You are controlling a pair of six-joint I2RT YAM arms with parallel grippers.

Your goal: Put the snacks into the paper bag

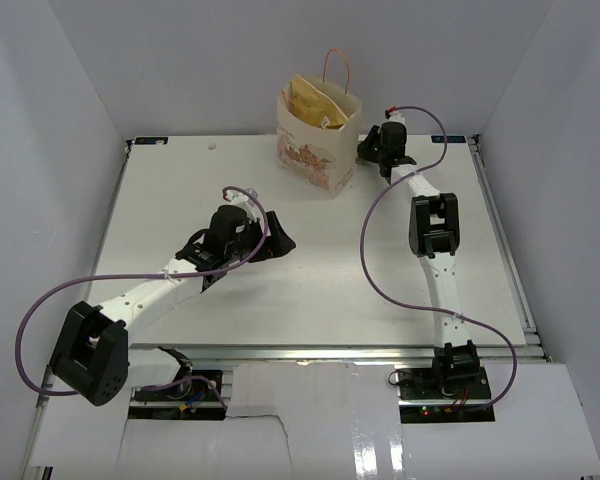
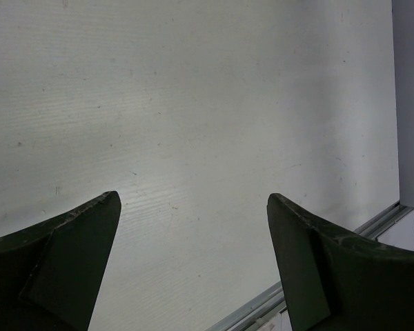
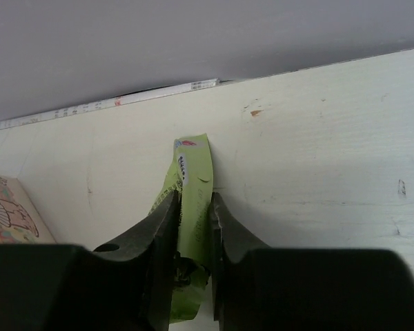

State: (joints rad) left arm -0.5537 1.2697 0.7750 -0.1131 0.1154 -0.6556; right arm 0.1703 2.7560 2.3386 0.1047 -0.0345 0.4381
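Observation:
The cream paper bag [image 1: 318, 150] with orange cord handles stands upright at the back of the table. The large yellow-tan chip bag [image 1: 315, 100] sticks out of its top. My right gripper [image 1: 372, 150] is just right of the bag, and in the right wrist view it [image 3: 193, 196] is shut on the yellow-green bar [image 3: 196, 155], held just above the table. A corner of the bag shows there at the left [image 3: 7, 214]. My left gripper [image 1: 275, 240] is open and empty over mid table; its wrist view [image 2: 193, 200] shows only bare table. The M&M's pack and purple bar are not in view.
The white table [image 1: 180, 200] is walled at the left, back and right. A metal rail [image 1: 505, 240] runs along its right edge, and the table's edge shows in the left wrist view [image 2: 372, 224]. Purple cables loop off both arms.

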